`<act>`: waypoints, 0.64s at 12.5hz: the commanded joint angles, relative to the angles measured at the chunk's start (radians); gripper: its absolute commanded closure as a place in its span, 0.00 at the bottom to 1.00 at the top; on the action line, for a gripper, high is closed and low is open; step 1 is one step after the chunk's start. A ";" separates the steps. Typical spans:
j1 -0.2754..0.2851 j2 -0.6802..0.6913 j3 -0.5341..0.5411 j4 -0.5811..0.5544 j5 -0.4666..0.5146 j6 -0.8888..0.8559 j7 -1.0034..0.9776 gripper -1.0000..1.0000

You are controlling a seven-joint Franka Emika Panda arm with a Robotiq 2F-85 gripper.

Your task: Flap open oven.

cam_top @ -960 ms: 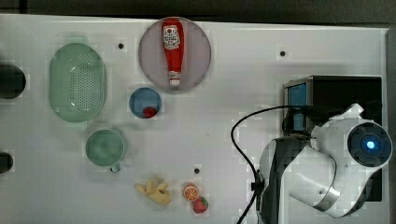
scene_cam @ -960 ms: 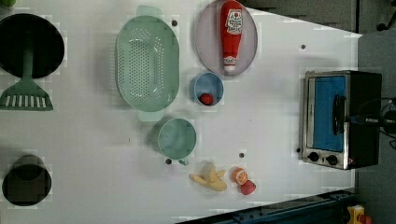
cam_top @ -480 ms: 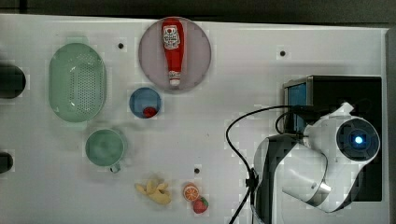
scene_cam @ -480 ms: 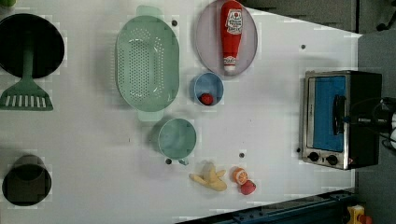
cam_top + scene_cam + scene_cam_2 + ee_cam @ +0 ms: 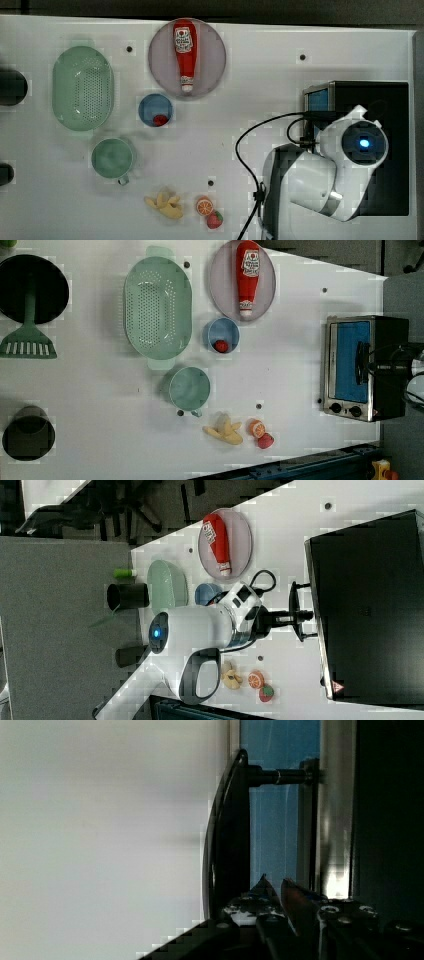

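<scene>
Steel-grey fingertips of the gripper (image 5: 275,887) stand drawn almost together with a slim gap between them. Nothing is visibly pinched there, so I read it as released rather than clenched on anything. In the wrist view the tips sit in the space between the black bar handle (image 5: 230,830) and the blue glass door (image 5: 277,820), close behind the bar; whether they touch it I cannot tell. The handle belongs to the oven (image 5: 385,335), which stands at the middle right of the left view and at the right edge of the top view, partly under the white arm (image 5: 320,185). Its door looks shut. My guess is that the metal box is fairly light and could slide on the smooth white table (image 5: 260,70) if tugged hard. The bar is stiff and glossy, probably slippery, and the glass is breakable, so the bar is the place to hook or grip, pulling out and down gently. By count there is one oven, one handle and two knobs (image 5: 345,410). Further towards the left view's left are one ketchup bottle (image 5: 248,275) on one plate (image 5: 220,270), one blue bowl (image 5: 222,335), one green colander (image 5: 157,307), one green mug (image 5: 189,388), one banana (image 5: 225,430) and one spatula (image 5: 27,337).
</scene>
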 commanded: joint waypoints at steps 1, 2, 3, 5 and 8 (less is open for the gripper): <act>0.053 0.002 0.064 -0.034 -0.068 -0.008 0.165 0.82; 0.063 0.004 0.080 -0.045 -0.101 -0.008 0.211 0.82; 0.073 0.008 0.096 -0.054 -0.139 -0.008 0.262 0.82; 0.089 0.021 0.123 -0.069 -0.224 -0.007 0.388 0.82; 0.117 0.065 0.160 -0.072 -0.395 -0.010 0.565 0.82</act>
